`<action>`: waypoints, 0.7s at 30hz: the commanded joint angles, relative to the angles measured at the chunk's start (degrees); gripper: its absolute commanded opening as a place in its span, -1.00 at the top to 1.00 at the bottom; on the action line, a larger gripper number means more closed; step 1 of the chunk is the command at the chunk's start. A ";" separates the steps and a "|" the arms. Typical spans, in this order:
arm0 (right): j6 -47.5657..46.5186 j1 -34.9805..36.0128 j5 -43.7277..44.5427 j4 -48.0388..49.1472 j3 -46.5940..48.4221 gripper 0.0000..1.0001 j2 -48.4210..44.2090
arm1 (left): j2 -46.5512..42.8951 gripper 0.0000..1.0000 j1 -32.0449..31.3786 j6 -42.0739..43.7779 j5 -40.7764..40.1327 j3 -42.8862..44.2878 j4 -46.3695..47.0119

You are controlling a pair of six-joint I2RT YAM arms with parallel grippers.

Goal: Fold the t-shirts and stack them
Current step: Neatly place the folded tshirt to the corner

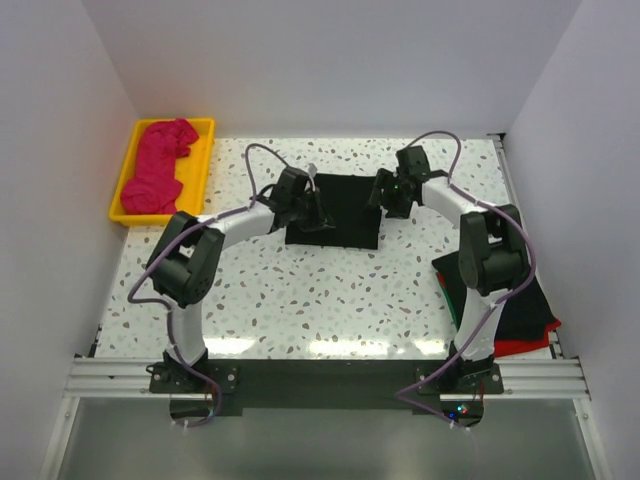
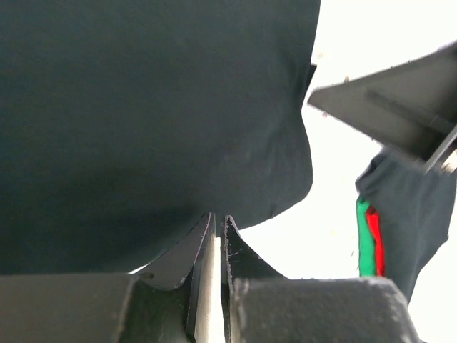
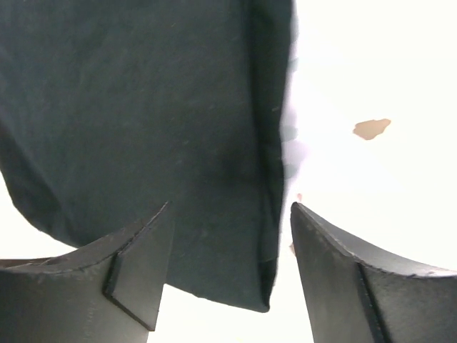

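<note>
Finds the folded black t-shirt (image 1: 335,212) mid-table between both arms, long axis running left-right, with right gripper (image 3: 232,207) wide astride its right edge and left gripper (image 2: 219,218) barely parted near its front edge.

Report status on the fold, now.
Left end effector barely parted at edge of black t-shirt. Right end effector open, astride its right edge. Shirt folded flat, mid-table. Nothing blocking.

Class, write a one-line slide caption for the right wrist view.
Open right gripper straddles the edge of a black t-shirt on the white table.
</note>
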 commanded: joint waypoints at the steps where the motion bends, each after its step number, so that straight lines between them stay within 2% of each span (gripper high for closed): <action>1: -2.72 -1.38 2.04 0.55 1.47 -0.40 0.29 | 3.61 0.77 -1.55 1.07 -0.83 1.69 2.05; 4: -4.21 -1.65 1.43 0.46 3.92 -0.43 3.27 | 6.34 0.81 -2.61 0.54 -1.09 1.78 1.00; 11: -4.74 -0.42 1.95 0.02 7.09 -0.43 8.28 | 6.70 0.83 -3.05 -1.13 -2.59 -2.18 2.40; 14: -4.13 0.63 3.36 -0.33 7.36 -0.37 9.35 | 6.35 0.83 -3.05 -1.04 -2.59 -2.18 2.49; 21: -2.37 2.30 6.08 -0.77 7.27 0.03 10.84 | 5.56 0.84 -3.05 -0.60 -2.32 -1.56 1.96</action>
